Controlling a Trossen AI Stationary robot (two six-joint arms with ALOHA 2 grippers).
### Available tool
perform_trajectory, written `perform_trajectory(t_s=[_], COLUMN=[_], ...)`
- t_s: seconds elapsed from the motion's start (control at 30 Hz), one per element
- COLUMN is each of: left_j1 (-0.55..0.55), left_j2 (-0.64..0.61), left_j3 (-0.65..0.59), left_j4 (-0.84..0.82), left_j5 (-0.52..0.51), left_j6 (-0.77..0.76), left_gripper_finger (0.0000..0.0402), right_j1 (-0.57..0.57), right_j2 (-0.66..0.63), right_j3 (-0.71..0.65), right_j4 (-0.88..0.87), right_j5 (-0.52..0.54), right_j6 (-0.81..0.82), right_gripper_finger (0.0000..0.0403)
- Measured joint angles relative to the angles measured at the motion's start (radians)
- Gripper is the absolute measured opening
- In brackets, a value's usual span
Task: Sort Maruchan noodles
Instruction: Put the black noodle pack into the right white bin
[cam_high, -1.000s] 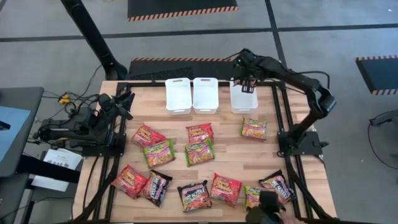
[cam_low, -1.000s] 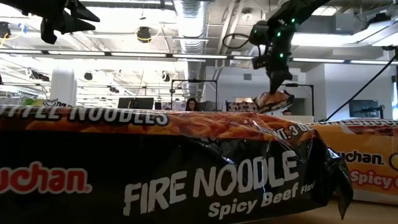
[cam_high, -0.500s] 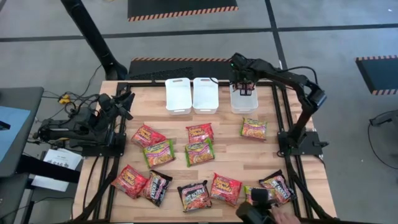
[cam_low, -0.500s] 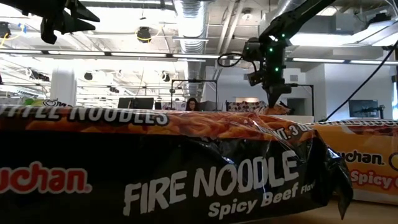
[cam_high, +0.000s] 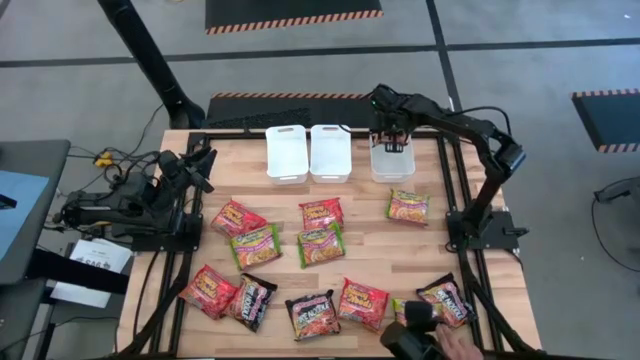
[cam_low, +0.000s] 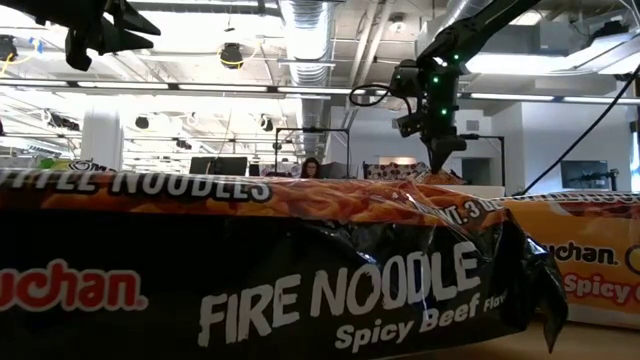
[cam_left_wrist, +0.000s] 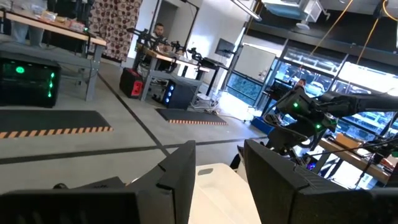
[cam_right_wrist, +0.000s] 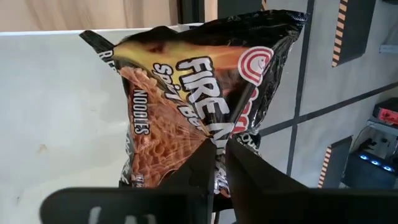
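Note:
My right gripper (cam_high: 392, 143) reaches down into the rightmost white bin (cam_high: 392, 168) at the table's far edge, starting to open on a black Fire Noodle packet (cam_right_wrist: 199, 93). The packet leans against the bin's white wall (cam_right_wrist: 56, 93). Several more Maruchan noodles packets, red-orange (cam_high: 238, 216), green-yellow (cam_high: 320, 244) and black (cam_high: 313, 314), lie flat on the wooden table. My left gripper (cam_high: 205, 160) waits raised at the table's left edge, its fingers open (cam_left_wrist: 217, 180) with nothing between them. My right gripper has the black packet's wrapper near its upper end (cam_right_wrist: 214, 138) between its two fingers, which leave only a narrow gap. The fingers slant down from above. The packet stands tilted inside the bin, its top end (cam_right_wrist: 249, 25) toward the far wall.
Two more white bins (cam_high: 287, 153) (cam_high: 330, 152) stand left of the right one. A person's hand (cam_high: 455, 345) with a dark object (cam_high: 415, 335) is at the near edge beside packets. A black packet (cam_low: 300, 280) fills the low view's foreground.
My right gripper has gone down and a little toward the table's left, lowering the black packet from above the rightmost bin into it. The packet, which hung in plain sight below the fingers in the low view, has now sunk almost out of sight.

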Motion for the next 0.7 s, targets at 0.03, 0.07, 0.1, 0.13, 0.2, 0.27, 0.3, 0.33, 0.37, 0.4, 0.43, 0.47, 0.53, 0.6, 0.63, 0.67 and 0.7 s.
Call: perform_trajectory(t_s=[0.03,0.07,0.1,0.13,0.2,0.27,0.3,0.33,0.37,0.4,0.43,0.47,0.53,0.6,0.63,0.67,0.7], left_j1=[0.000,0.000,0.000,0.000,0.000,0.000,0.000,0.000,0.000,0.000,0.000,0.000,0.000,0.000,0.000,0.000,0.000], left_j2=[0.000,0.000,0.000,0.000,0.000,0.000,0.000,0.000,0.000,0.000,0.000,0.000,0.000,0.000,0.000,0.000,0.000], left_j3=[0.000,0.000,0.000,0.000,0.000,0.000,0.000,0.000,0.000,0.000,0.000,0.000,0.000,0.000,0.000,0.000,0.000], left_j4=[0.000,0.000,0.000,0.000,0.000,0.000,0.000,0.000,0.000,0.000,0.000,0.000,0.000,0.000,0.000,0.000,0.000], left_j5=[0.000,0.000,0.000,0.000,0.000,0.000,0.000,0.000,0.000,0.000,0.000,0.000,0.000,0.000,0.000,0.000,0.000], left_j6=[0.000,0.000,0.000,0.000,0.000,0.000,0.000,0.000,0.000,0.000,0.000,0.000,0.000,0.000,0.000,0.000,0.000], left_gripper_finger=[0.0125,0.0125,0.0125,0.0125,0.0125,0.0125,0.0125,0.0125,0.0125,0.0125,0.0125,0.0125,0.0125,0.0125,0.0125,0.0125,0.0125], right_j1=[-0.002,-0.002,-0.002,-0.003,-0.007,-0.008,-0.009,-0.009,-0.009,-0.009,-0.009,-0.009,-0.008,-0.008,-0.008,-0.008,-0.008], right_j2=[0.000,0.000,0.000,0.000,0.000,0.000,0.000,0.000,0.000,0.000,0.000,0.000,0.000,0.000,0.000,0.000,0.000], right_j3=[0.000,0.000,0.000,0.000,0.000,0.000,0.000,0.000,0.000,0.000,0.000,0.000,0.000,0.001,0.001,0.001,0.001], right_j4=[-0.001,-0.001,-0.001,-0.002,-0.011,-0.016,-0.016,-0.016,-0.015,-0.013,-0.009,-0.006,-0.003,-0.006,-0.007,-0.007,-0.010], right_j5=[0.000,0.000,0.000,0.000,0.000,0.001,0.001,0.002,0.002,0.003,0.007,0.017,0.038,0.054,0.061,0.067,0.078], right_j6=[0.005,0.013,0.024,0.033,0.038,0.045,0.055,0.060,0.061,0.061,0.061,0.061,0.061,0.064,0.064,0.064,0.065], right_gripper_finger=[0.0068,0.0072,0.0076,0.0080,0.0092,0.0107,0.0115,0.0123,0.0131,0.0139,0.0144,0.0149,0.0156,0.0161,0.0163,0.0164,0.0166])
